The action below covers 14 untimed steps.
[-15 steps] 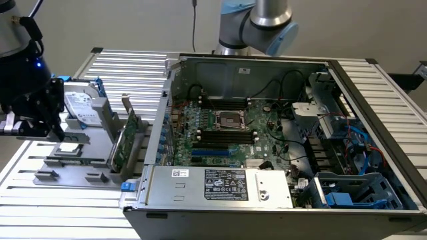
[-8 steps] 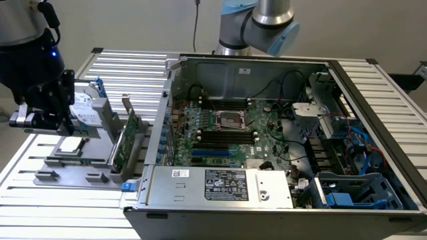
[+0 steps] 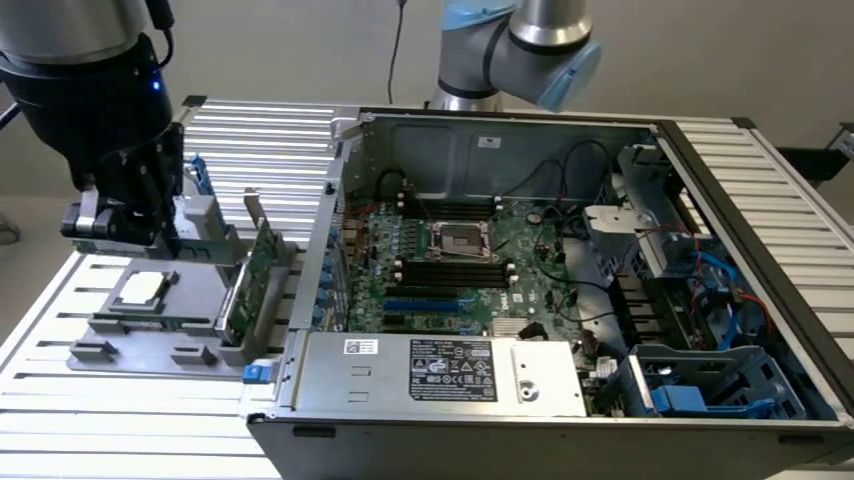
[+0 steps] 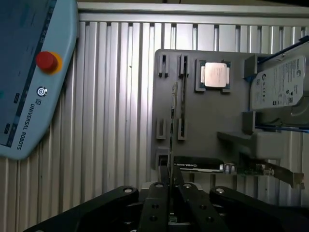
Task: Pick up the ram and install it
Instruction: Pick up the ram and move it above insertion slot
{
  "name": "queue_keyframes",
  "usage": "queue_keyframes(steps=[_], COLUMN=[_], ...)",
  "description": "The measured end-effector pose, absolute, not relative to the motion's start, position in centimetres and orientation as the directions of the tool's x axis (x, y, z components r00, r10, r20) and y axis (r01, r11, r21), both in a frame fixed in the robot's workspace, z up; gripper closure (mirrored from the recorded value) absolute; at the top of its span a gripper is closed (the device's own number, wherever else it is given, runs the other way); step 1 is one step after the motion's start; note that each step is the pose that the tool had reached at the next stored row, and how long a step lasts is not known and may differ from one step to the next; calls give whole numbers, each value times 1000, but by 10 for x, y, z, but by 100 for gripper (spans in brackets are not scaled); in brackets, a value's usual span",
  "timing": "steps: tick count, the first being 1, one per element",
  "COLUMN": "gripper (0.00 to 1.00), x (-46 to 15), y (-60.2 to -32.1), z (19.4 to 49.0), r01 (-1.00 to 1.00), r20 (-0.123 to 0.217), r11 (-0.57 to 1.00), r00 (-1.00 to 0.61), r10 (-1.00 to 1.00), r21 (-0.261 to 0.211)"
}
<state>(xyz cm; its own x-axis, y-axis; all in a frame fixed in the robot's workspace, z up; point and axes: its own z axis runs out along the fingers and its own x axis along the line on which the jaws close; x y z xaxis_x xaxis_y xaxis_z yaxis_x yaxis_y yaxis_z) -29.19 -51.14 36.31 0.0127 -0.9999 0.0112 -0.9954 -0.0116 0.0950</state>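
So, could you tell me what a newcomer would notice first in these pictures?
The open computer case, motherboard exposed, sits at the exterior view's centre and right. At that view's left the gripper hangs over a grey parts tray, shut on the ram, seen edge-on. A red button marks the pendant nearby.

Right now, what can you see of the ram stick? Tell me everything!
The ram shows edge-on in the wrist view: a long, very thin, straight dark strip, so its chips are hidden. The jaws are shut on it, pinching its two flat faces, and nothing else seems to touch it. It hangs over the grey tray, apparently clear of the slots.
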Motion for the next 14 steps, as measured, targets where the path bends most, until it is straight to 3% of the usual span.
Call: queue_keyframes(steps=[14], gripper=[86], x=[-228], y=[-511], z=[386], r01=[-994], r20=[10], r11=[-12], r00=[13], r10=[-1000], r21=[110])
